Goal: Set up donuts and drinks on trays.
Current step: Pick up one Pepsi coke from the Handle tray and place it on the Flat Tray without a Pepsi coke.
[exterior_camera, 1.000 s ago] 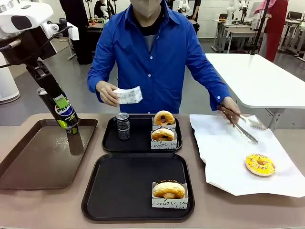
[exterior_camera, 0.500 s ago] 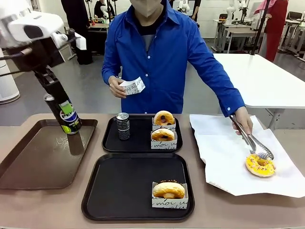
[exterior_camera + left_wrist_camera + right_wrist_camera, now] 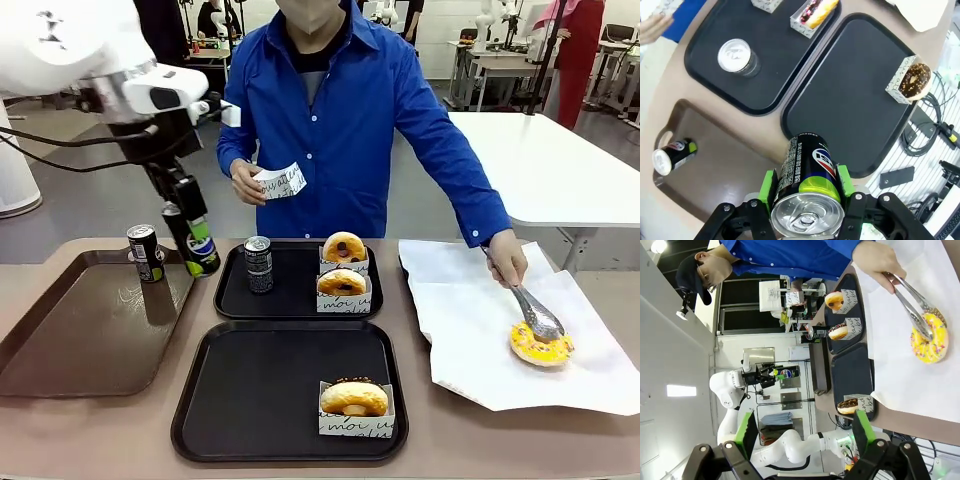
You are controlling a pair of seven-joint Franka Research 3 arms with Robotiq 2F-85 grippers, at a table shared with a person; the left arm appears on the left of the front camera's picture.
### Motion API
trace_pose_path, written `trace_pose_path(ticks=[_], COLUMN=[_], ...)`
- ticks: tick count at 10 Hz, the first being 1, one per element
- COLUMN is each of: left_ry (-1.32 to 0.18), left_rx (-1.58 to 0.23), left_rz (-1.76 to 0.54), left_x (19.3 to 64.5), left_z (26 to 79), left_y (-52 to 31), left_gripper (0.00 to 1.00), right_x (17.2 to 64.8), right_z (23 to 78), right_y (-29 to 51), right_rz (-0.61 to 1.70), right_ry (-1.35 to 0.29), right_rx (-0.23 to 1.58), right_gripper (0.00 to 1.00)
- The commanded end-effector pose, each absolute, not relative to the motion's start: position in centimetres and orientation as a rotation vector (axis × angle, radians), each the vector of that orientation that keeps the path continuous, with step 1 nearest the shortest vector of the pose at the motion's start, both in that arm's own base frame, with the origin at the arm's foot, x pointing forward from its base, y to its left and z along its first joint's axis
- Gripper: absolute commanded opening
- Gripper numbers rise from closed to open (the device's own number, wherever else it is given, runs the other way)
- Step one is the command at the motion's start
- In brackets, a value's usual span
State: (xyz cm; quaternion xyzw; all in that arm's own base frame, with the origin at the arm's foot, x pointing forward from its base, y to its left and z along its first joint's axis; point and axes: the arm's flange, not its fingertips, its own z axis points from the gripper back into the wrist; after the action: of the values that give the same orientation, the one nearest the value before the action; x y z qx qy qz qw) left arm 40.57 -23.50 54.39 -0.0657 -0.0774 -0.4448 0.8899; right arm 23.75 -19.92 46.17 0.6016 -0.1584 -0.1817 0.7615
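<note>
My left gripper [image 3: 188, 222] is shut on a black Pepsi can [image 3: 198, 246], held tilted in the air over the gap between the brown tray [image 3: 80, 335] and the far black tray [image 3: 298, 298]. In the left wrist view the green pads [image 3: 769, 185] clamp that can [image 3: 807, 172]. The far tray carries an upright can [image 3: 259, 264] and two sleeved donuts [image 3: 344, 248] [image 3: 342, 284]. One sleeved donut [image 3: 354, 399] rests on the near black tray [image 3: 265, 390]. My right gripper [image 3: 805, 419] stands open with nothing in it.
Another can [image 3: 146, 252] stands at the brown tray's far edge. A person across the table holds a paper sleeve [image 3: 283, 181] in one hand and grips a yellow donut [image 3: 542, 346] with tongs [image 3: 532, 312] on white paper [image 3: 470, 330].
My left arm carried the can rightward from over the brown tray to its right edge. The person's tongs swung down onto the yellow donut.
</note>
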Motion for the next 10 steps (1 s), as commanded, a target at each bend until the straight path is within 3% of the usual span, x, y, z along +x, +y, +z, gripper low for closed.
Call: trace_pose_path(ticks=[1, 4, 10], left_ry=[-0.125, -0.174, -0.098], left_rx=[-0.157, -0.134, -0.13], left_rz=[-0.926, -0.92, -0.982], left_x=[41.2, 41.0, 41.6], left_z=[53.6, 50.4, 44.8], left_y=[-26.2, -29.2, -31.3], left_gripper=[0.59, 0.59, 0.59], right_x=[23.8, 23.8, 23.8], right_z=[46.1, 46.1, 46.1], right_y=[-20.0, -20.0, -20.0], right_rz=[-0.387, -0.387, -0.387], right_ry=[-0.349, -0.349, -0.349], right_rx=[1.325, 1.325, 1.325], right_gripper=[1.0, 1.0, 1.0])
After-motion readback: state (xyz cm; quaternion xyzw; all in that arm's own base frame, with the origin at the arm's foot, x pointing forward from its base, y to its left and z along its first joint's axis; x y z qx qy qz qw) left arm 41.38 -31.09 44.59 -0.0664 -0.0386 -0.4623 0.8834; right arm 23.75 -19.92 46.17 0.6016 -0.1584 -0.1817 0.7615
